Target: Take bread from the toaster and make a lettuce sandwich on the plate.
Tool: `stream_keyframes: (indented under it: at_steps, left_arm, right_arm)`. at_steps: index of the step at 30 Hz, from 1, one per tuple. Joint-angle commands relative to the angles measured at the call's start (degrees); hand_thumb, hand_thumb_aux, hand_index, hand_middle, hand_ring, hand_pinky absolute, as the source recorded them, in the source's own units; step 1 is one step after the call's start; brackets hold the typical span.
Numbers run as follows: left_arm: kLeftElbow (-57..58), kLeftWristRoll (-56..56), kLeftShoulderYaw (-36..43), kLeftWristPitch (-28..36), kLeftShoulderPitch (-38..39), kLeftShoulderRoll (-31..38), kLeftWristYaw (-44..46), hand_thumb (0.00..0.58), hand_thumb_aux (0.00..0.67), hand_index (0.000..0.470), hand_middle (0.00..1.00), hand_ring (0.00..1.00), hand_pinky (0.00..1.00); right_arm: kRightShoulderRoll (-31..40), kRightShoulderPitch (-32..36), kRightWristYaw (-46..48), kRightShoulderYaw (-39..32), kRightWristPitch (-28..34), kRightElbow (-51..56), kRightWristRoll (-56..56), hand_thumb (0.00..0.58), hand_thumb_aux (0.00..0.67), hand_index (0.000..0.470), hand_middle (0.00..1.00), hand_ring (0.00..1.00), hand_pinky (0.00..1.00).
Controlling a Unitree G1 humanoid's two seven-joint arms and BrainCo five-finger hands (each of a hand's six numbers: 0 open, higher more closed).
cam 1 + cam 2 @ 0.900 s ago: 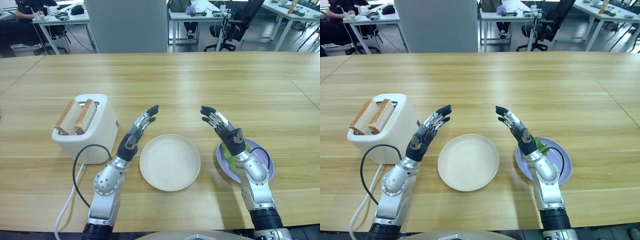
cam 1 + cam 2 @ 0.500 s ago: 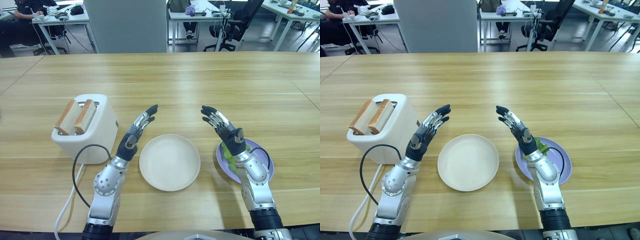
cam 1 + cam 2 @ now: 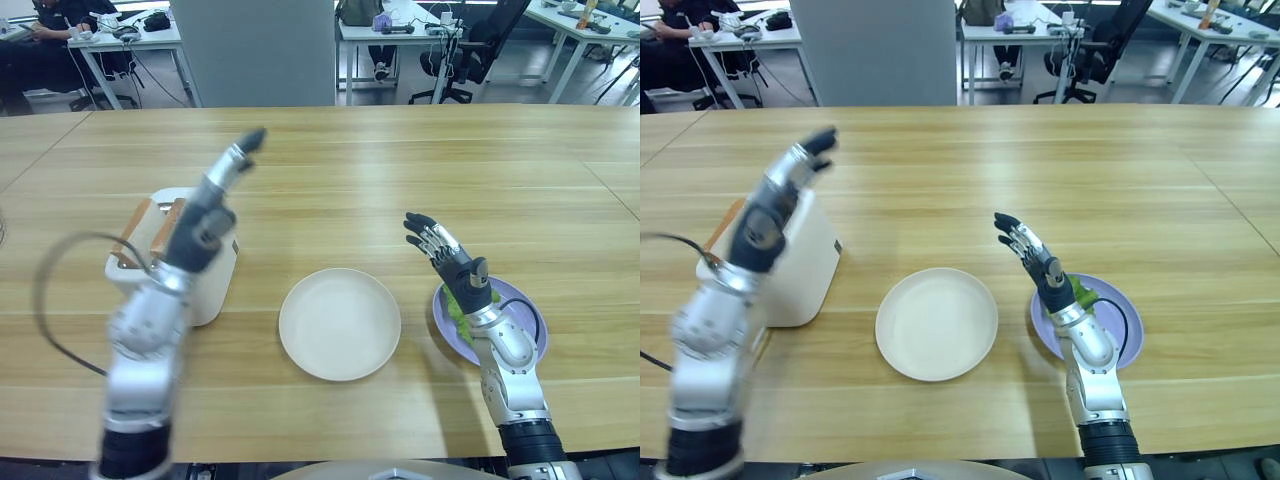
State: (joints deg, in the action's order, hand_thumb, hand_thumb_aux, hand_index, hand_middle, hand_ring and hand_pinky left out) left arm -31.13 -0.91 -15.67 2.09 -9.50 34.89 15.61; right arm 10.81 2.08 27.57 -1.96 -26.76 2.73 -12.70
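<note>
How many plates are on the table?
2. A white plate sits bare in the middle of the table. A purple plate with lettuce is to its right, by the right robot hand.

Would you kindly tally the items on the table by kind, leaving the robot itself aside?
Toaster: 1
Bread slices: 2
Plates: 2 (cream plate, purple plate)
Lettuce: 1
Total: 6

I read the table (image 3: 400,160) as matt grained wood, the plate (image 3: 340,323) as smooth and matt, the toaster (image 3: 810,268) as smooth white plastic.
</note>
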Motion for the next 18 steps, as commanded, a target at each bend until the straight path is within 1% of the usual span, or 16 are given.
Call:
stream_keyframes:
  at_steps: [1, 5, 8, 13, 18]
  left_arm:
    - [9.2, 9.4, -2.9, 6.1, -1.9, 11.1, 2.7, 0.000, 0.000, 0.000, 0.00, 0.00, 0.00]
    - [19.4, 19.5, -0.8, 6.6, -1.5, 20.4, 1.6, 0.000, 0.000, 0.000, 0.00, 0.00, 0.00]
    - [26.3, 26.6, 3.2, 6.6, -0.9, 24.6, 1.1, 0.000, 0.000, 0.000, 0.00, 0.00, 0.00]
    - [34.4, 33.3, 9.3, 7.2, -1.2, 27.1, 2.0, 0.000, 0.000, 0.000, 0.00, 0.00, 0.00]
    - [38.5, 38.1, 13.9, 7.9, -1.6, 27.7, 2.7, 0.000, 0.000, 0.000, 0.00, 0.00, 0.00]
  right_arm:
    - [-0.3, 0.0, -0.5, -0.1, 0.3, -0.4, 0.7, 0.000, 0.000, 0.000, 0.00, 0.00, 0.00]
    - [-0.5, 0.2, -0.7, -0.1, 0.2, -0.1, 1.0, 0.000, 0.000, 0.000, 0.00, 0.00, 0.00]
    - [-0.5, 0.1, -0.9, 0.0, 0.3, -0.2, 1.1, 0.000, 0.000, 0.000, 0.00, 0.00, 0.00]
    - [-0.4, -0.1, -1.3, 0.0, 0.4, -0.5, 1.4, 0.000, 0.000, 0.000, 0.00, 0.00, 0.00]
    - [-0.2, 0.0, -1.4, -0.1, 0.5, -0.4, 1.6, 0.000, 0.000, 0.000, 0.00, 0.00, 0.00]
